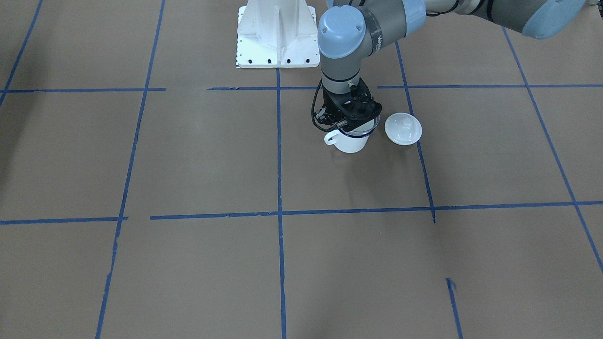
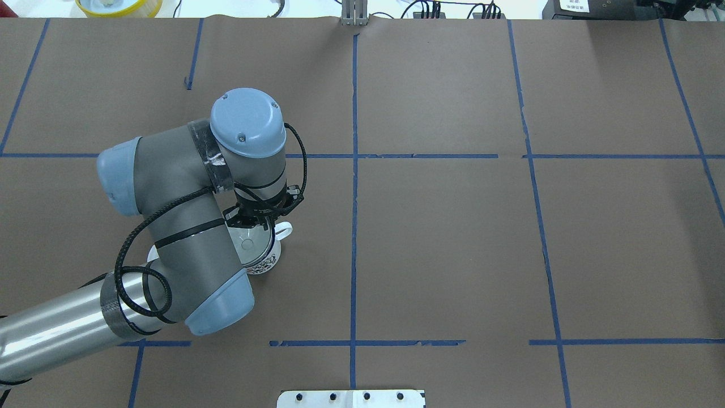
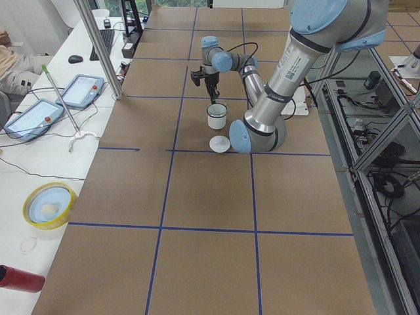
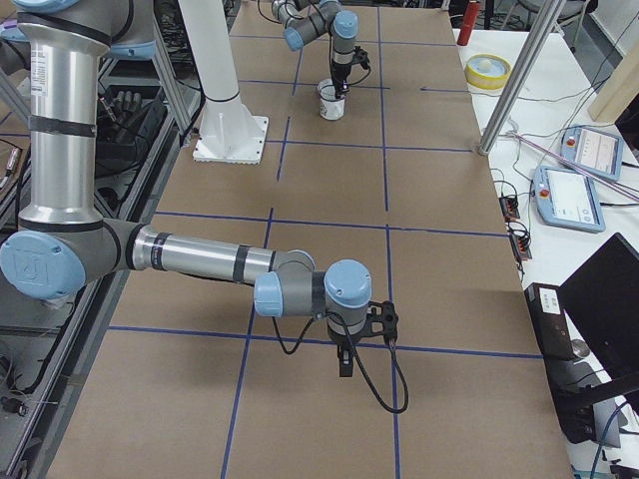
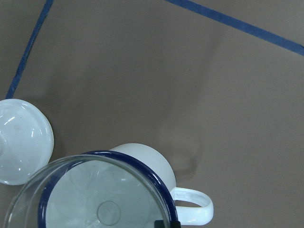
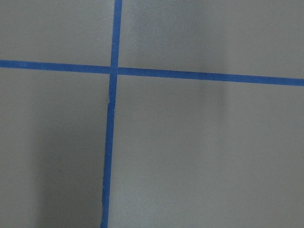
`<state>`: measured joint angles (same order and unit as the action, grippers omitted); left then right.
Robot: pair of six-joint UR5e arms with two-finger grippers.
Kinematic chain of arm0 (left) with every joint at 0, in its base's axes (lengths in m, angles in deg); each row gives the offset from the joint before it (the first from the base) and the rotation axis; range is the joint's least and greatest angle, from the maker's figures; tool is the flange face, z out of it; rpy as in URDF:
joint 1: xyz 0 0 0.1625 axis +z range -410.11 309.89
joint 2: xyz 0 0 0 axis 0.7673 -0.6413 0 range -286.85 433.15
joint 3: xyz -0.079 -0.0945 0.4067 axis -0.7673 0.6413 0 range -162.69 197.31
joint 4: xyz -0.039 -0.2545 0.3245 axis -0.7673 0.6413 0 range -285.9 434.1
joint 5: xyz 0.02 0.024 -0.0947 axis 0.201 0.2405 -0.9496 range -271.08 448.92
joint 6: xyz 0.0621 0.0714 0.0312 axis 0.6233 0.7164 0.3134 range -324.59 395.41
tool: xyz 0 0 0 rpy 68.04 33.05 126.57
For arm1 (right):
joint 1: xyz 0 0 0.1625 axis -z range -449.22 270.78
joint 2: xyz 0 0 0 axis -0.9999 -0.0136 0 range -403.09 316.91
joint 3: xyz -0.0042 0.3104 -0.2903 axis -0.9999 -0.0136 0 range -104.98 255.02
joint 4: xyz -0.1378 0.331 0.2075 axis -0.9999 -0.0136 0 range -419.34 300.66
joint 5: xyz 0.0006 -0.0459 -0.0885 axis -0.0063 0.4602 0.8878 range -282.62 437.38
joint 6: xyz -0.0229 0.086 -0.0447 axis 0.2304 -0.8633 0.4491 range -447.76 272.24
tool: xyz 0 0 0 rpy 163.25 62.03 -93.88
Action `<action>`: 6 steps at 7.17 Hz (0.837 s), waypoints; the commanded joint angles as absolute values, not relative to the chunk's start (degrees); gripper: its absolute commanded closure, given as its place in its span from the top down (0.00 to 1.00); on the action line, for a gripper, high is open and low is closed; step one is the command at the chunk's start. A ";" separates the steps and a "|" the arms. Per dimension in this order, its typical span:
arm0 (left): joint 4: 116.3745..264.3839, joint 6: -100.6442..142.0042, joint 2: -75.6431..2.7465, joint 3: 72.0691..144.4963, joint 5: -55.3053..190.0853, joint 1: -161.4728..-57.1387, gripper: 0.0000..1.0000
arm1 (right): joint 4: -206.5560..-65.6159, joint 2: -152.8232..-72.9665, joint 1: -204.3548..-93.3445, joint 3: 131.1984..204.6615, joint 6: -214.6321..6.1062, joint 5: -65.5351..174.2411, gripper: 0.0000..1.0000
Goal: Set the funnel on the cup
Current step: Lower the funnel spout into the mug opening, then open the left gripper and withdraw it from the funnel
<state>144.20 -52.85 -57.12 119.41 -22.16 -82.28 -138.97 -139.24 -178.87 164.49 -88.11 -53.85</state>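
Showing the left gripper (image 1: 346, 124) poised directly over the cup (image 1: 351, 142), which stood on the brown table (image 1: 188, 155), left of the centre tape line in the overhead view. The funnel (image 5: 90, 190) lay over the cup's mouth, its clear rim ringing the blue one; whether the two rims touched could not be made out. Two dark fingertips (image 5: 166, 224) showed, cut off by the bottom edge of the left wrist view, where the fingers pinched the funnel's rim. The spout was hidden inside the cup. A white lid (image 1: 403, 128) lay just beside the cup, largely hidden by the arm from overhead. The right gripper (image 4: 345, 367) hung far off over blue tape (image 6: 114, 142); whether its fingers were open or closed could not be told.
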 commanded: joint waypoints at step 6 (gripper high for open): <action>162.03 -3.48 -30.55 133.77 -34.96 -109.53 1.00 | -138.97 -139.24 -178.87 164.41 -88.11 -53.85 1.00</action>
<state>155.62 -17.84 -39.16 133.26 -29.30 -100.59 -138.97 -139.24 -178.87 164.41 -88.11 -53.85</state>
